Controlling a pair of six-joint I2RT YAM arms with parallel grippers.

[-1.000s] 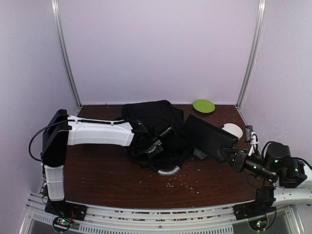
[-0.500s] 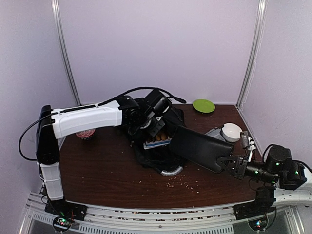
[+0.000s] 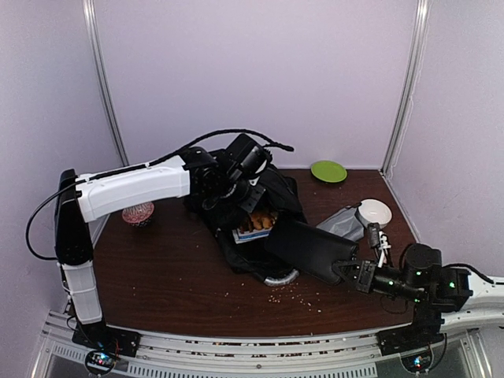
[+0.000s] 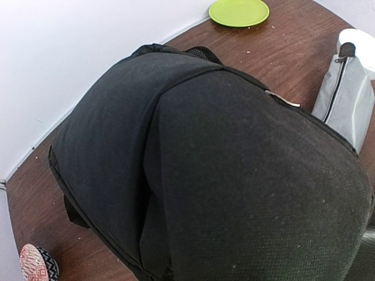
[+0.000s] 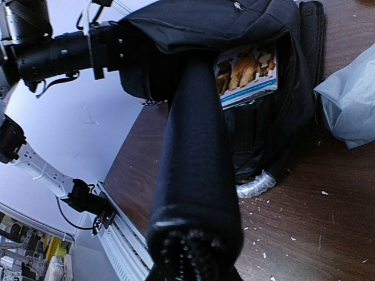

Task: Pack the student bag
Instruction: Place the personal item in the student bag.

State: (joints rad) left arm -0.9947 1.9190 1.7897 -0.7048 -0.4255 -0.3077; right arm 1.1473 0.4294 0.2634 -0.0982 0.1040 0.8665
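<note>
student bag point(image 3: 285, 197), black and soft, at the back middle of the brown table point(image 3: 157, 268), slumped, with the mouth turned to the near right side. held up at the upper edge by the left gripper point(image 3: 253, 203), closed tight on the black fabric. in the left wrist view, only bag cloth very close, with table behind. inside the open mouth, 1 flat printed pack point(image 3: 253, 226) with a food picture on it. right gripper point(image 3: 345, 270) clamped on the near corner of a flat black notebook point(image 3: 311, 246), tilted, with the far edge at the bag mouth, just in front of the printed pack. on the right of the bag, 1 light grey pencil case point(image 3: 343, 222), just beside 1 white bowl point(image 3: 376, 211). further back, near the wall, 1 green plate point(image 3: 328, 171). left of the bag, well apart, 1 small red patterned bowl point(image 3: 138, 213). pale crumbs point(image 3: 295, 295) scattered on the table in front of the bag.
</note>
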